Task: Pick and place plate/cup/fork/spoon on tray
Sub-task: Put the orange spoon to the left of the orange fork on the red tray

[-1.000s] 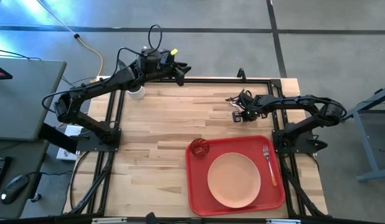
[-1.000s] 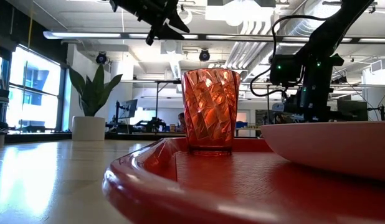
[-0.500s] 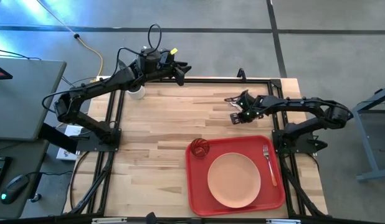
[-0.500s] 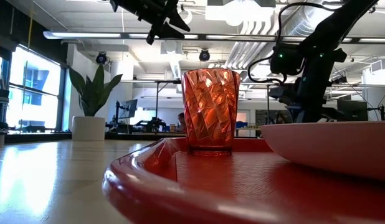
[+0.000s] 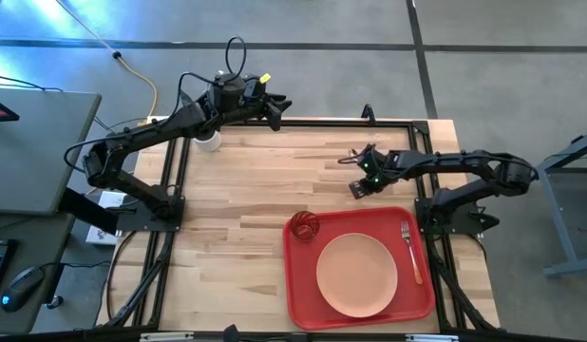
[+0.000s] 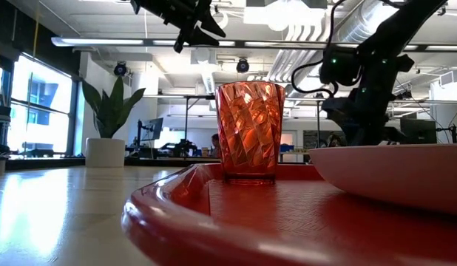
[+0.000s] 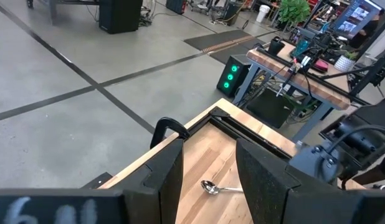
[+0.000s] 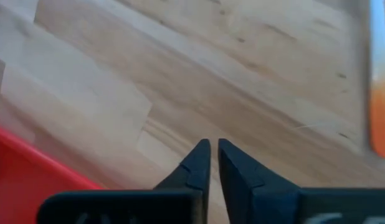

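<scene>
Evidently down to the last item: plate (image 5: 357, 275), cup (image 5: 305, 226) and fork (image 5: 410, 249) already on the tray (image 5: 298, 294), spoon (image 7: 210, 186) alone out on the bare table (image 5: 236, 190) near the far edge, bowl towards the left arm's side, orange handle running off towards the right arm. Right gripper (image 5: 360, 185) low over the wood just past the tray's far rim, fingers pinched almost together with only a sliver of gap, nothing held; spoon handle just inside the edge of the right wrist view, so beside the fingers and not between them. Left gripper (image 5: 274, 109) parked high over the table's far rail, fingers partly open, empty. To do the pick well: spread the right fingers first, shift sideways until the thin handle sits in the gap, square the fingers across the handle instead of along it, then drop until the tips nearly touch the wood and close on the middle of the handle, not on the rounded bowl, likely slippery and prone to rolling out. Room for moving: open wood all around the spoon, far rail (image 5: 350, 122) close behind it, so best approached from the tray side. For setting down, a free strip of tray between plate and far rim, or beside the fork; lift clear of the low rim and stay off the cup.
</scene>
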